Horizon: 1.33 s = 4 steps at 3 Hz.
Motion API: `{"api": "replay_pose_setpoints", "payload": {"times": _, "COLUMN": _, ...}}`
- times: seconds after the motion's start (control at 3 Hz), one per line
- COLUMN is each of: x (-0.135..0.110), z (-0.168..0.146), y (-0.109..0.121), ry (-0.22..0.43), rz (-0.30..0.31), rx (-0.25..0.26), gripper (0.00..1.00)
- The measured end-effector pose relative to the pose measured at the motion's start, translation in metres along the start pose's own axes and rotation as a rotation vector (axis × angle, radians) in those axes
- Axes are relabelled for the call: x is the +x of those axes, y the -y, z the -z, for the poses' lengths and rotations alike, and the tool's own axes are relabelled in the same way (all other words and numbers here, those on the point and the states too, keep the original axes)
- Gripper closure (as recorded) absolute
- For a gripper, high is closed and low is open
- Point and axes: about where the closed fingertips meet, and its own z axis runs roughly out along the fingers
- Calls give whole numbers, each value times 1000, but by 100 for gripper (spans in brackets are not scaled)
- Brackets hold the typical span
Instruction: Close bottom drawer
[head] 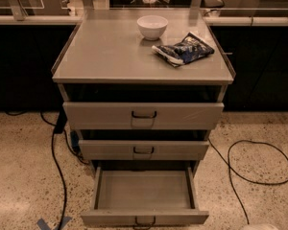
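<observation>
The grey-beige metal cabinet (110, 56) stands in the middle of the camera view. Its bottom drawer (144, 191) is pulled far out towards me; the shallow tray is empty. Its low flat front (110, 218) carries a small dark wire handle (145, 222) at the lower edge of the view. The middle drawer (182, 150) and the taller top drawer (182, 115) stick out a little. My gripper is not in view. A pale rounded shape (272, 227) shows at the bottom right edge; I cannot tell what it is.
A white bowl (152, 27) and a dark blue snack bag (183, 49) lie on the cabinet top. Black cables run on the speckled floor at the left (55, 162) and loop at the right (252, 162). Blue tape (50, 223) marks the floor. Dark counters stand behind.
</observation>
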Motion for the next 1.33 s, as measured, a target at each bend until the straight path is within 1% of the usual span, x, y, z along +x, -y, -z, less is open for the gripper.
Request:
{"api": "replay_pose_setpoints", "payload": {"times": 0.33, "x": 4, "z": -11, "y": -2, "ry": -12, "rz": -17, "rx": -34, "gripper": 0}}
{"api": "replay_pose_setpoints", "payload": {"times": 0.67, "x": 3, "z": -38, "y": 3, "ry": -14, "rz": -18, "rx": -88, "gripper": 0}}
{"api": "replay_pose_setpoints", "payload": {"times": 1.0, "x": -4, "z": -58, "y": 10, "ry": -14, "rz": 3, "rx": -97, "gripper": 0}}
{"api": "replay_pose_setpoints", "payload": {"times": 1.33, "x": -12, "z": -71, "y": 20, "ry": -8, "rz": 22, "rx": -64, "gripper": 0}}
